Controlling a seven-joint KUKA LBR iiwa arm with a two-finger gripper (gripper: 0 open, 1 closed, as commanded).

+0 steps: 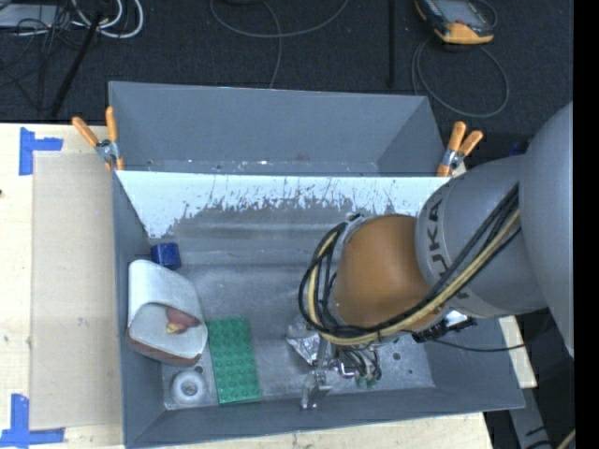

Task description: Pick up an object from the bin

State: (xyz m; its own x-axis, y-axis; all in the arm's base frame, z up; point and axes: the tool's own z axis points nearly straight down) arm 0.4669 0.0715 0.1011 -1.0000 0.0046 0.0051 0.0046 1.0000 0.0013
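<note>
Lighting from above, moderately bright. A near-white band of glare runs across the back inner wall of the bin (271, 124); the wall above it is evenly grey. The orange cover (374, 269) carries a soft highlight. The surroundings behind the bin lie dark.

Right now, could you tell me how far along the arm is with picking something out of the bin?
Done: the gripper is down in the bin, at its near side, beside a crumpled silvery thing. In hand: nothing visibly held. Left: the grasp and lift; the green studded plate, white cup-like thing and blue block lie untouched at the left.
</note>
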